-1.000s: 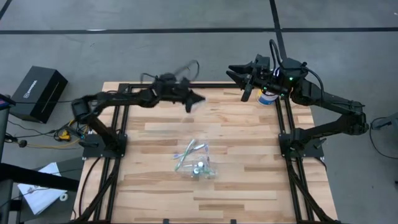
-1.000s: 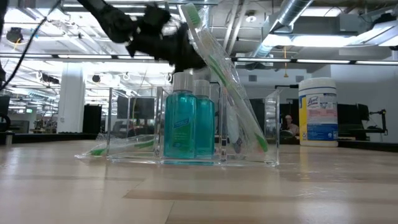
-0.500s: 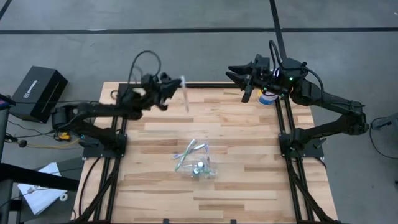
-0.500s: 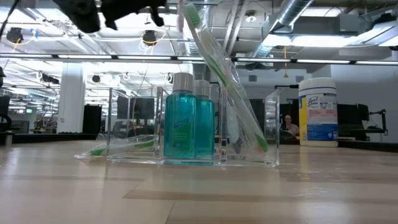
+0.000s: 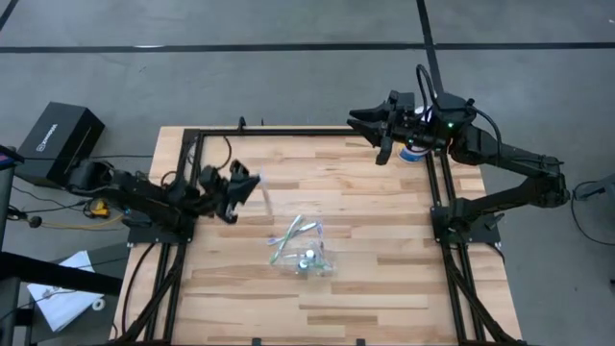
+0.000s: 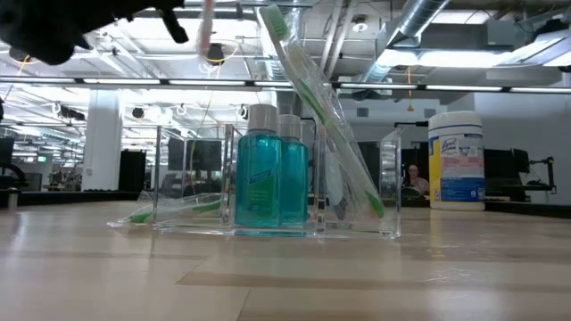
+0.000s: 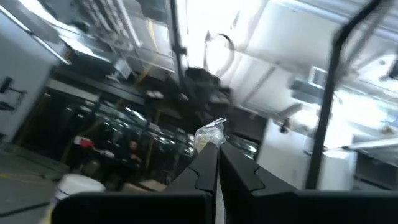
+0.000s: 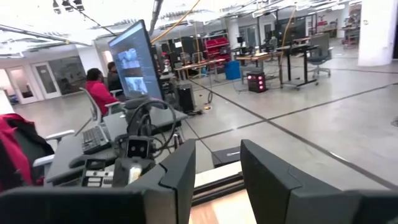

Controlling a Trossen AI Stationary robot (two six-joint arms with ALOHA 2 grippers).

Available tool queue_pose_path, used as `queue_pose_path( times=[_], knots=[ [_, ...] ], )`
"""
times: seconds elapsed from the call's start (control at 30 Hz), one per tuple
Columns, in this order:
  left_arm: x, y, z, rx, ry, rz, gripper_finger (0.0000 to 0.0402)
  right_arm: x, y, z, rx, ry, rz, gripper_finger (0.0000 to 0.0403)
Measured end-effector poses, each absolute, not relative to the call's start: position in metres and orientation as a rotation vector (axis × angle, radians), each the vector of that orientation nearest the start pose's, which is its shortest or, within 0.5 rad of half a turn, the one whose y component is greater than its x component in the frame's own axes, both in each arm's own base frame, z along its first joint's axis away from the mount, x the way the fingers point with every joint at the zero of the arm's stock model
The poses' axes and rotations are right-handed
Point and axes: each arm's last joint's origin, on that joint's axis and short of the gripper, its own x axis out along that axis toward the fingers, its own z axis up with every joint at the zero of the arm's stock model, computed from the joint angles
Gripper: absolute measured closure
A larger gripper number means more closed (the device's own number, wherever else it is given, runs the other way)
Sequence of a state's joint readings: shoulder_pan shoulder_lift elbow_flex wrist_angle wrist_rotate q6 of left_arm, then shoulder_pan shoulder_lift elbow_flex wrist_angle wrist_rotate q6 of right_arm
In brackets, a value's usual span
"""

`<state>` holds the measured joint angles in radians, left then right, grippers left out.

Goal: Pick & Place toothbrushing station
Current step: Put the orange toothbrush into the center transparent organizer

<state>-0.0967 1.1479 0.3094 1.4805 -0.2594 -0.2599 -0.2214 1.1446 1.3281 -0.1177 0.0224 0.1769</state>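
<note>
A clear plastic container [image 5: 304, 252] stands on the table's middle, also in the low view [image 6: 268, 192]. It holds two teal bottles [image 6: 270, 183] and wrapped green toothbrushes [image 6: 326, 125] leaning on its rim. My left gripper [image 5: 242, 187] is over the table's left part, high up, shut on a thin pale wrapped toothbrush [image 5: 265, 199] that also shows in the low view [image 6: 205, 31]. My right gripper [image 5: 370, 123] hovers open and empty at the far right. My left gripper pinches the wrapped toothbrush between its two shut fingers [image 7: 205, 171]. A crumpled bit of clear wrapper [image 7: 210, 134] sticks out past the fingertips. The toothbrush is lifted clear of the table and stands steeply in the low view. Which part of the brush it holds is hidden.
A large white tub with a blue-yellow label [image 6: 456, 160] stands at the far right corner, under my right arm [image 5: 413, 150]. Dark frame rails run along the table's left, right and far edges. A black box [image 5: 60, 142] lies off the table's left.
My left gripper has carried the wrapped toothbrush from the far middle of the table toward the left and near edges, turning as it went, and stays shut on it. The container and its contents have not moved.
</note>
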Motion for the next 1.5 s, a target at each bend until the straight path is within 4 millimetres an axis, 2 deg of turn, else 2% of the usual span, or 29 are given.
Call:
queue_pose_path(
  times=[0.13,0.3,0.57,0.8,1.07,1.33,1.5],
  knots=[
    [0.192,-0.035,0.251,-0.348,-0.601,0.023,0.0401,0.233,-0.048,0.454,0.184,-0.085,-0.216,0.0285],
    [0.191,-0.055,0.242,-0.342,-0.549,-0.044,0.0401,0.236,-0.042,0.452,0.231,-0.083,-0.191,0.0285],
    [0.204,-0.079,0.222,-0.358,-0.463,-0.121,0.0401,0.255,-0.027,0.444,0.255,-0.057,-0.125,0.0285],
    [0.229,-0.090,0.214,-0.348,-0.413,-0.122,0.0401,0.272,-0.018,0.435,0.263,-0.034,-0.092,0.0285],
    [0.256,-0.103,0.205,-0.343,-0.373,-0.172,0.0401,0.278,-0.013,0.432,0.263,-0.027,-0.073,0.0285],
    [0.262,-0.106,0.192,-0.304,-0.329,-0.188,0.0401,0.277,-0.013,0.433,0.263,-0.033,-0.067,0.0285],
    [0.264,-0.107,0.182,-0.262,-0.290,-0.202,0.0401,0.278,-0.006,0.433,0.262,-0.026,-0.043,0.0285]
  ],
)
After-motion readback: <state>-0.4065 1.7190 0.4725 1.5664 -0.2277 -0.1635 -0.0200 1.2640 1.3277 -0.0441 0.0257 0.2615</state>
